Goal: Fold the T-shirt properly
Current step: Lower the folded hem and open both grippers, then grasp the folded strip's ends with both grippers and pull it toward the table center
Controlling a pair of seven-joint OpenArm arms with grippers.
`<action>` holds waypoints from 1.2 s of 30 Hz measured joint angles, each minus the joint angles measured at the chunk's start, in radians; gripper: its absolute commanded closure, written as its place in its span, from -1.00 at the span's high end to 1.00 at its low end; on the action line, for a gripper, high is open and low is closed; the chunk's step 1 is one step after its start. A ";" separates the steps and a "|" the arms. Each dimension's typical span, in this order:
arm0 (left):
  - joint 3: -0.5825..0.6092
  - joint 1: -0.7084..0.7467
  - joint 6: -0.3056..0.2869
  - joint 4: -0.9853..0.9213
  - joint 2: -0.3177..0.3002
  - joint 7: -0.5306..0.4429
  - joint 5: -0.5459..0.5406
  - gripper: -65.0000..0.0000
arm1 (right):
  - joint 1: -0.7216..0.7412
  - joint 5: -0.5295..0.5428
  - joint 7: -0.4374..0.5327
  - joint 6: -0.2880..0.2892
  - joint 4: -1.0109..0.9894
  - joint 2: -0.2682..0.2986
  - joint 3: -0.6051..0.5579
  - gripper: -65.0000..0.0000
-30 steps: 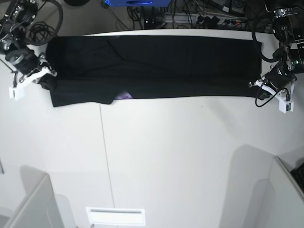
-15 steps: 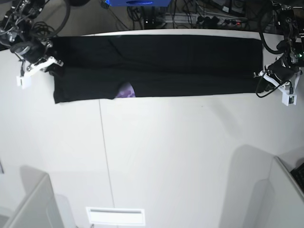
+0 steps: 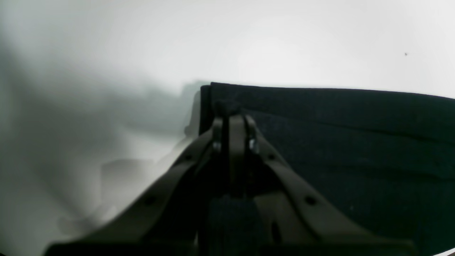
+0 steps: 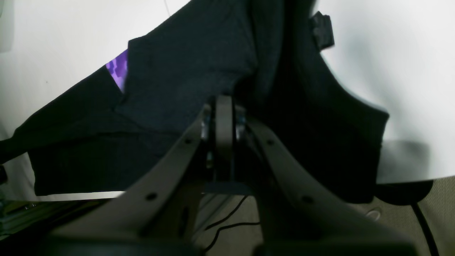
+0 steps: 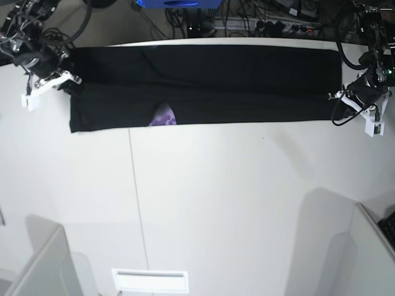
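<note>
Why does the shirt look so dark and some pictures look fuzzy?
Left wrist view: the left gripper is blurry up close, and a grey shadow darkens the table. Right wrist view: the T-shirt is black, with folds and a purple print visible. Base view: evenly lit, soft shadows.

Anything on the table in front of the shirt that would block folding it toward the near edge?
Nothing visible. The T-shirt lies stretched along the far edge, and the white table in front of it is bare.
</note>
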 measured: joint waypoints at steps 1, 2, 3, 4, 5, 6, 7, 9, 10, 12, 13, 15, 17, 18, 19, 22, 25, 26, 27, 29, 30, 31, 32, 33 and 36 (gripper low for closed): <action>0.000 0.000 0.000 0.000 0.000 0.000 0.000 -1.00 | 0.000 0.000 0.000 0.000 0.000 0.000 0.000 -1.00; 0.000 0.000 0.000 0.000 0.000 0.000 0.000 -1.00 | -0.001 0.000 -0.001 -0.006 0.000 0.000 0.000 -1.00; 0.000 0.005 0.000 0.000 0.000 0.000 0.000 -1.00 | 0.000 0.000 0.000 -0.016 0.000 0.000 0.000 -0.89; -0.003 0.005 0.000 0.000 0.000 0.014 0.000 -1.00 | 0.000 -0.001 0.000 -0.016 0.000 0.000 0.001 -0.74; -0.003 0.006 0.000 0.000 0.000 0.054 0.000 -0.99 | 0.000 -0.001 0.000 -0.016 0.000 0.000 0.001 -0.58; -0.003 0.008 0.000 0.000 0.000 0.073 0.001 -0.83 | 0.000 -0.001 0.001 -0.016 0.000 0.000 0.001 -0.45; -0.003 0.008 0.000 0.001 0.000 0.079 -0.001 -0.68 | 0.000 0.000 0.000 -0.016 0.000 0.000 0.003 -0.39; -0.003 0.008 0.000 0.002 -0.008 0.090 -0.001 -0.33 | 0.000 0.000 0.001 -0.017 0.000 0.000 0.005 -0.38; -0.003 0.009 0.000 0.003 -0.013 0.090 0.001 -0.15 | 0.000 -0.001 0.001 -0.017 0.000 0.000 0.006 -0.38; -0.003 0.014 0.000 0.003 -0.016 0.090 0.000 0.22 | 0.002 0.000 0.001 -0.017 0.000 0.000 0.006 -0.38; -0.004 0.014 0.000 0.003 -0.016 0.090 0.000 0.40 | 0.003 0.000 0.001 -0.017 0.000 0.000 0.006 -0.38; -0.011 0.017 0.000 0.003 -0.013 0.091 -0.003 0.63 | 0.006 0.000 0.002 -0.017 0.000 0.001 0.005 -0.38; -0.073 0.020 0.000 0.027 0.003 0.098 -0.007 0.76 | 0.014 -0.004 0.001 -0.017 0.001 0.003 0.003 -0.38; -0.111 0.023 0.000 0.050 0.003 0.099 -0.006 0.75 | 0.026 -0.004 0.001 -0.017 0.001 0.003 0.000 -0.38; -0.146 0.025 0.000 0.074 0.008 0.093 -0.007 0.75 | 0.037 -0.003 0.002 -0.017 0.002 0.005 -0.004 -0.38; -0.205 0.025 0.003 0.100 0.043 0.081 -0.060 0.59 | 0.079 -0.022 0.003 -0.020 0.001 0.033 -0.073 -0.42; -0.191 0.028 0.000 0.077 0.101 0.090 -0.063 -0.21 | 0.120 -0.166 0.016 -0.021 0.001 0.048 -0.167 -0.89; -0.189 0.029 0.002 0.067 0.121 0.090 -0.067 -0.59 | 0.125 -0.209 0.021 -0.020 0.000 0.047 -0.198 -1.00; -0.187 0.028 0.000 0.055 0.135 0.089 -0.067 -0.98 | 0.126 -0.259 0.041 -0.017 -0.001 0.047 -0.230 -1.00; -0.179 0.026 0.000 0.019 0.155 0.085 -0.062 -1.00 | 0.125 -0.363 0.097 -0.016 -0.023 0.035 -0.292 -1.00; -0.167 0.026 0.002 -0.003 0.158 0.085 -0.058 -1.00 | 0.125 -0.401 0.117 -0.016 -0.040 0.030 -0.314 -1.00; -0.155 0.027 0.003 -0.024 0.160 0.086 -0.058 -1.00 | 0.127 -0.445 0.126 -0.016 -0.058 0.030 -0.337 -1.00; -0.138 0.026 0.003 -0.048 0.161 0.083 -0.058 -1.00 | 0.131 -0.475 0.127 -0.016 -0.080 0.029 -0.351 -1.00; -0.117 0.027 0.003 -0.073 0.160 0.072 -0.058 -1.00 | 0.133 -0.498 0.147 -0.016 -0.105 0.024 -0.360 -1.00; -0.051 0.025 0.002 -0.138 0.160 -0.030 0.003 -1.00 | 0.145 -0.556 0.163 -0.019 -0.179 0.002 -0.367 -1.00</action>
